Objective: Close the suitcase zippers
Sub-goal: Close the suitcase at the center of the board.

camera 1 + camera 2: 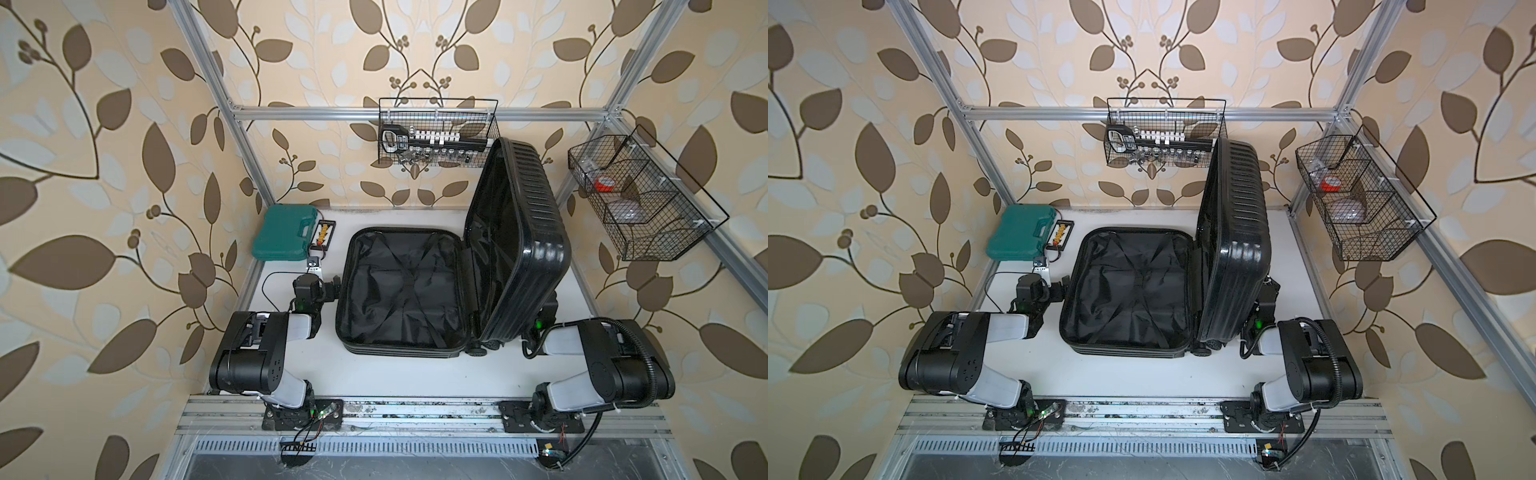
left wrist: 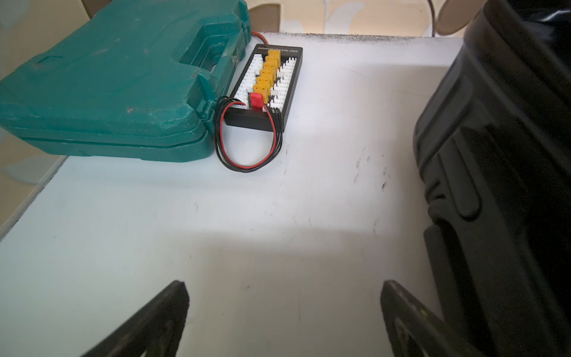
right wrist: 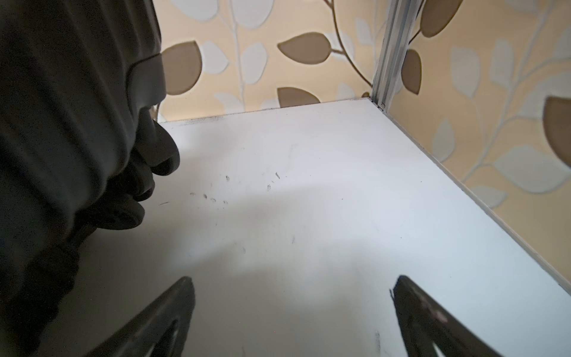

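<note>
The black ribbed suitcase (image 1: 528, 232) (image 1: 1233, 232) lies open in both top views. Its lined lower shell (image 1: 399, 291) rests flat on the table and the lid stands upright on the right. The zippers (image 1: 405, 229) run as a thin black track round the shell rims, and I cannot make out the pulls. My left gripper (image 1: 316, 282) (image 2: 284, 284) is open over bare table, just left of the lower shell (image 2: 494, 154). My right gripper (image 1: 1266, 293) (image 3: 293, 278) sits behind the lid, mostly hidden from above. It is open and empty beside the shell (image 3: 61, 123) and its wheels (image 3: 163, 154).
A teal tool case (image 1: 284, 235) (image 2: 117, 83) and a black connector board (image 1: 324, 232) (image 2: 268, 83) with looped wires lie at the back left. Wire baskets hang on the back rail (image 1: 436, 133) and the right rail (image 1: 640, 199). Aluminium posts frame the table.
</note>
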Controlling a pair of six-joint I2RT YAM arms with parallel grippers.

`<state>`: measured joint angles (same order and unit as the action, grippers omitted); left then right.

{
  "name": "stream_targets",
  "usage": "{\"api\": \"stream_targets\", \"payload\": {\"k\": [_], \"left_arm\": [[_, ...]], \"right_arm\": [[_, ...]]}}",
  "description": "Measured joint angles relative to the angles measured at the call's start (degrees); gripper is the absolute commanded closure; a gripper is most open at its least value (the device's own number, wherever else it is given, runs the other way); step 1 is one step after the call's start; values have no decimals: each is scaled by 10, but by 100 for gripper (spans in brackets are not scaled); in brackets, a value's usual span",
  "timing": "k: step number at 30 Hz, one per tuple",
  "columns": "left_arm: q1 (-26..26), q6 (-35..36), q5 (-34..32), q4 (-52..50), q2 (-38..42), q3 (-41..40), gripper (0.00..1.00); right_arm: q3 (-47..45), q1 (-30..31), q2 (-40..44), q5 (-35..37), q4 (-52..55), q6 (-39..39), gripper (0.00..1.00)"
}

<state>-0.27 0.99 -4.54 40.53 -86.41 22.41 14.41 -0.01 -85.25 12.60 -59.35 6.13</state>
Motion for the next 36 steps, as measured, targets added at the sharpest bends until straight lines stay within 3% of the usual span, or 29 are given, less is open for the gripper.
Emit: {"api": "stream_targets", "payload": {"k": [11, 16, 22, 26, 31, 36], "left_arm": [[0, -2, -4, -5, 2, 1, 1], [-3, -47, -59, -151, 58, 60, 1], [-5, -172, -103, -331, 172, 157, 1], [-5, -224, -31, -450, 209, 220, 3], [-5, -233, 92, -569, 212, 265, 17], [-5, -224, 167, -645, 170, 267, 30]], "right_arm": [[0, 0, 0, 0, 0, 0, 0], [8, 0, 22, 9, 42, 4, 0], [27, -3, 55, 14, 70, 12, 0], [27, -4, 55, 17, 79, 14, 0], [27, -4, 58, 20, 86, 14, 0], [27, -4, 62, 20, 89, 16, 0]]}}
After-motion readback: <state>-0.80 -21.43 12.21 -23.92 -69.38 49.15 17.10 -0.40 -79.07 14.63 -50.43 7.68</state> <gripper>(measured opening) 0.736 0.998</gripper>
